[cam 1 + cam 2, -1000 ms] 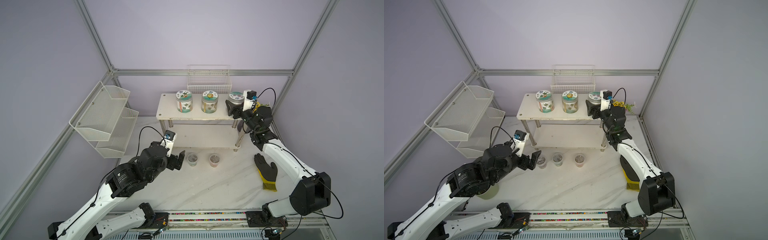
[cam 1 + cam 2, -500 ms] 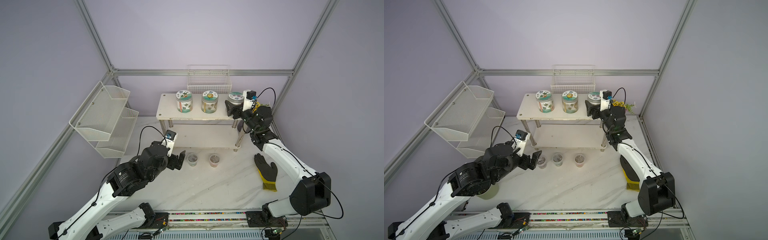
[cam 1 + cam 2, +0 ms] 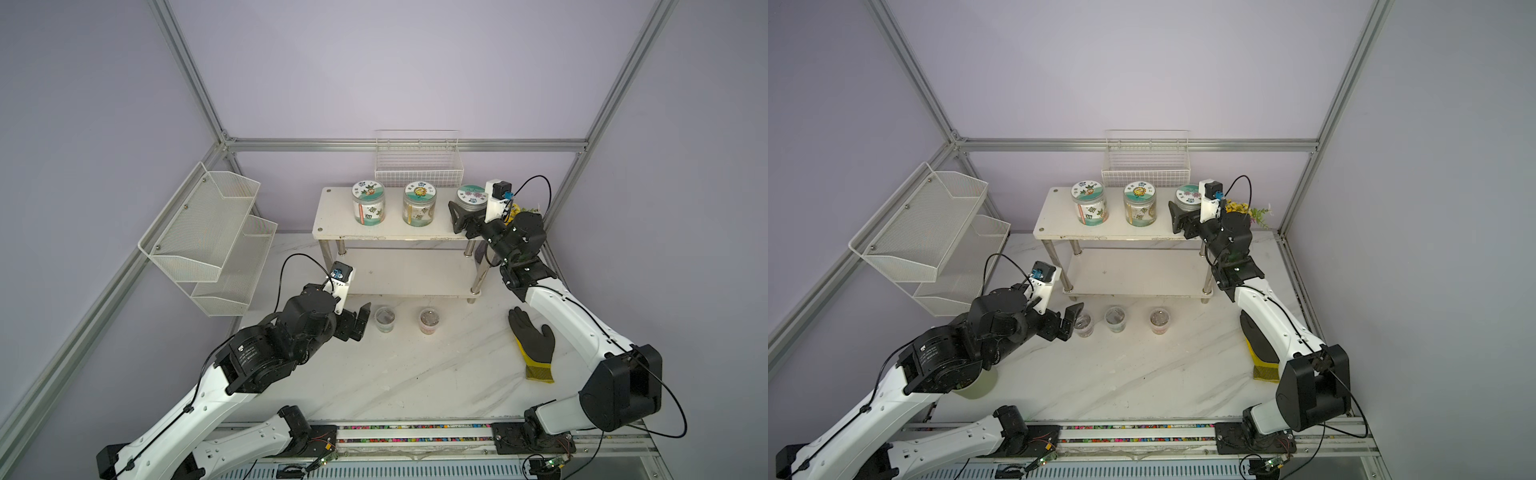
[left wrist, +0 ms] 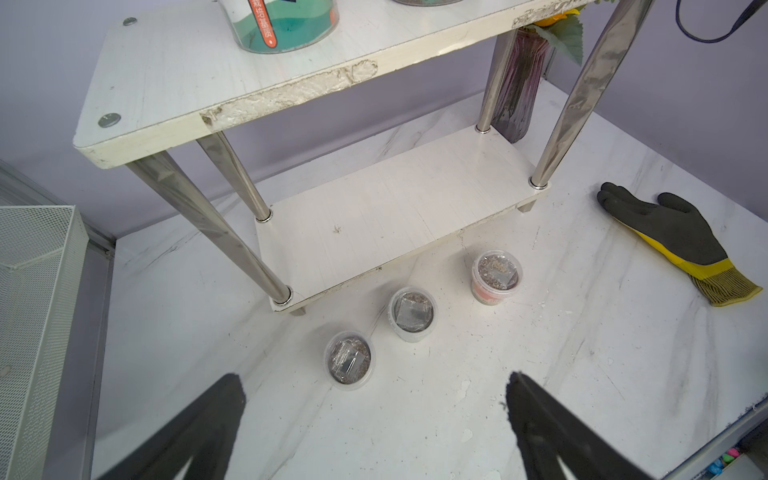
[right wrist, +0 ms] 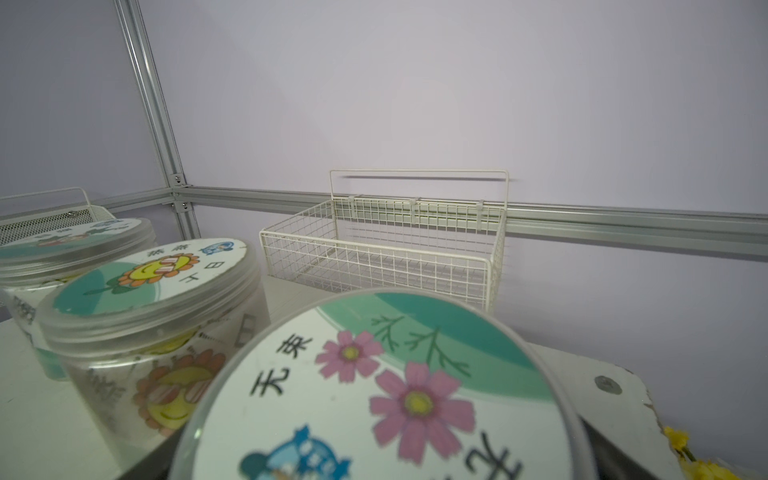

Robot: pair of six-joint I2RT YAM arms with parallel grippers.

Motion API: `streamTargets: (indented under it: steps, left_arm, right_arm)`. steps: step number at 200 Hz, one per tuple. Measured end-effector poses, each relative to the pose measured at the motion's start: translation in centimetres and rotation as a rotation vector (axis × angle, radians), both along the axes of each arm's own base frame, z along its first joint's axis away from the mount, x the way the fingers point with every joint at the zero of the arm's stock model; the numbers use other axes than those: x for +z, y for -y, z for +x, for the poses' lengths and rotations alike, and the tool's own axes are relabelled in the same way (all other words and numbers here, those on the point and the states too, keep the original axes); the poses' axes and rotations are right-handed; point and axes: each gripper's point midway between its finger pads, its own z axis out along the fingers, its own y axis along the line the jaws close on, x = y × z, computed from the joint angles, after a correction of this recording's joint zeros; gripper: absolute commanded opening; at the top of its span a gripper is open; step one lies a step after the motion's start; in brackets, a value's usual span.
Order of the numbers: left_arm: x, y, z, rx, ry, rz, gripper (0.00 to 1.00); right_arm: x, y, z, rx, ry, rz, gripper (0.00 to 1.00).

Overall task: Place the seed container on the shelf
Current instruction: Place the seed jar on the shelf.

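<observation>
At the right end of the shelf's top board stands the seed container, a clear jar with a pink-flower lid, upright and resting on the board. The right end effector reaches in from the counter's right side and brackets the jar. One dark finger shows just beside the jar's wall in both top views, and the right wrist view has dark finger edges on both sides below the lid. Whether those fingers press on the jar or stand clear of it I cannot tell. Two more jars, one with a sunflower lid and one at the board's left part, stand in a row with it, apart from each other. The lower board is bare.

The left end effector hangs high over the counter with its fingers spread wide and nothing between them, near three small lidded cups lined up before the shelf. A black and yellow glove lies flat to the right.
</observation>
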Motion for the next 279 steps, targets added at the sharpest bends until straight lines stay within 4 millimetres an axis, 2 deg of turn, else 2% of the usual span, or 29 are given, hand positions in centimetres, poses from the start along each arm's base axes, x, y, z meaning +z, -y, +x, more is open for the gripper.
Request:
streamTargets:
  steps: [71,111,198,279]
  left_arm:
    - [0.0,0.0,0.1,0.001,-0.003,-0.001,1.00]
    - [-0.1,-0.1,0.1,0.002,-0.005,-0.002,1.00]
    - [-0.1,-0.1,0.2,0.003,-0.008,-0.003,1.00]
    - [-0.1,-0.1,0.2,-0.001,-0.009,-0.001,0.99]
  right_arm:
    - [0.1,0.0,0.1,-0.002,-0.011,-0.016,0.83]
    - [0.1,-0.2,0.8,-0.001,-0.015,-0.019,0.78]
    - [0.1,-0.4,1.4,0.000,-0.015,-0.021,0.79]
    - [0.1,-0.4,1.4,0.000,-0.014,-0.023,0.92]
